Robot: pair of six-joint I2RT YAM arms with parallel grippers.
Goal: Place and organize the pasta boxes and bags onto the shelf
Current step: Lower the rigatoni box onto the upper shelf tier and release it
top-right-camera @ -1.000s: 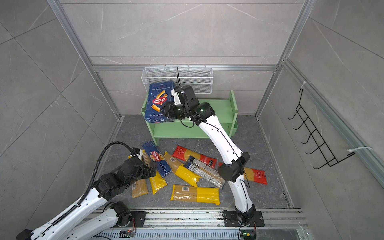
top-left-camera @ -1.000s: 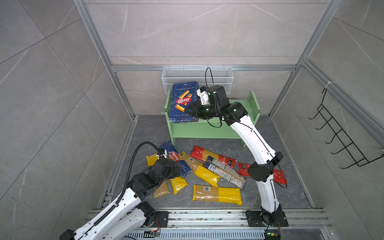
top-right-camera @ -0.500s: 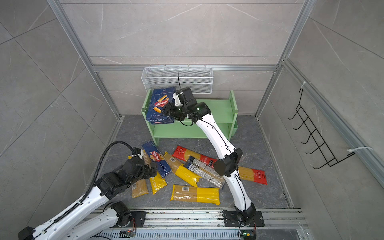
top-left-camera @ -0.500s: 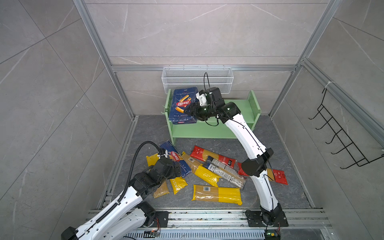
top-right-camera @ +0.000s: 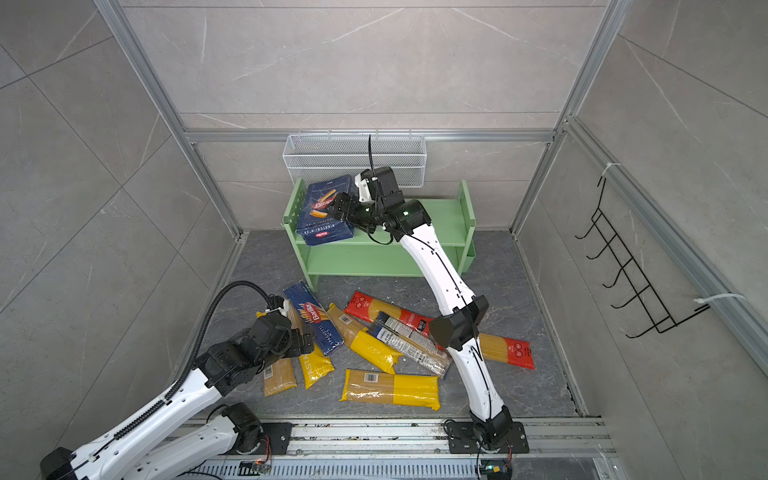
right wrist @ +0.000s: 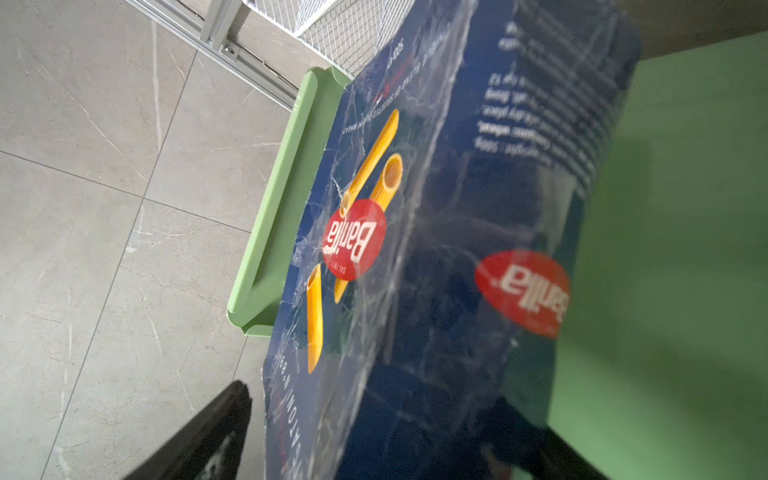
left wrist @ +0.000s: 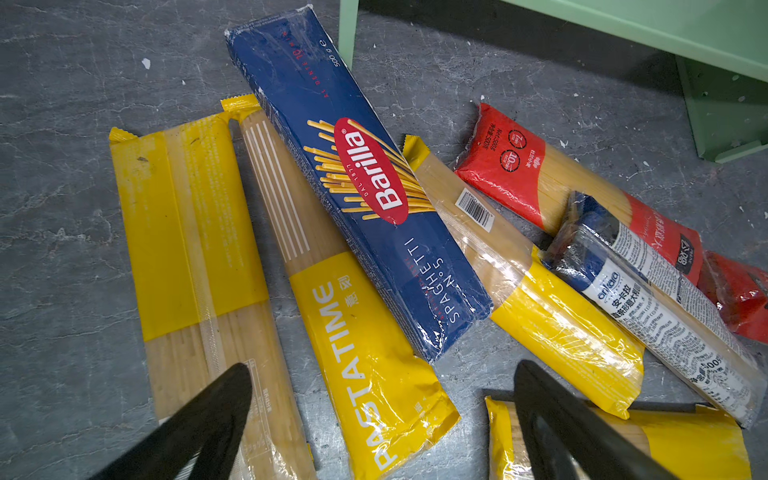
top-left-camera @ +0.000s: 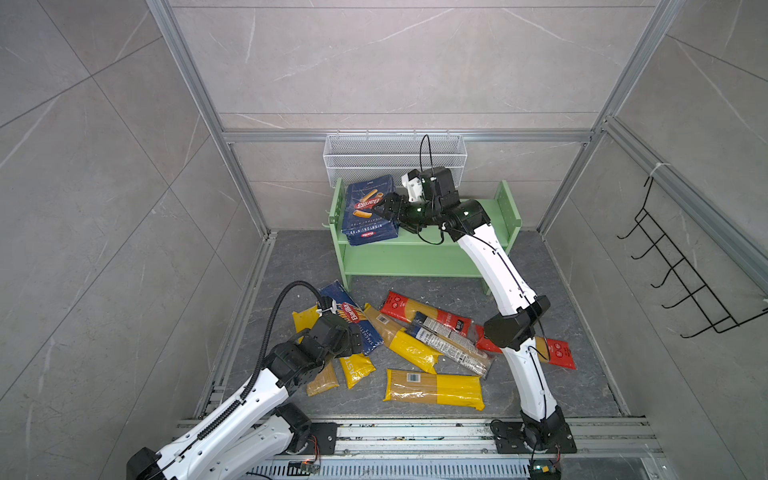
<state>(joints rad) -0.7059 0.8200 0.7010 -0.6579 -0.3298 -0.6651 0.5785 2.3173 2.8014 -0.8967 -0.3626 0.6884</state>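
**A:** Where does the rigatoni box sit?

**B:** The rigatoni box [top-left-camera: 370,212] is tilted on the top tier of the shelf [top-left-camera: 509,208], between the jaws of your right gripper [right wrist: 395,411]. Those jaws stand apart. The wrist view shows a gap between one finger [right wrist: 216,428] and the cardboard, so I read the box as released, not clamped.

**A:** Which piece comes after it?

**B:** My guess is the spaghetti box [left wrist: 374,199]. It lies flat on the worktop [top-left-camera: 316,257] straight ahead of your left gripper [left wrist: 382,368]. Its near end is just past the fingertips [left wrist: 232,382], and its long axis runs away from the gripper, slanting slightly to one side. That gripper is spread wide and empty, hovering over a yellow packet [left wrist: 353,353] that shows between its fingers.

**A:** Which arm takes it?

**B:** Your left is plainly nearer; the right gripper is well apart, up at the shelf. To close across the narrow width you'd likely need the jaws astride the long sides. The box overlaps that packet and another beside it, so one could come up with it.
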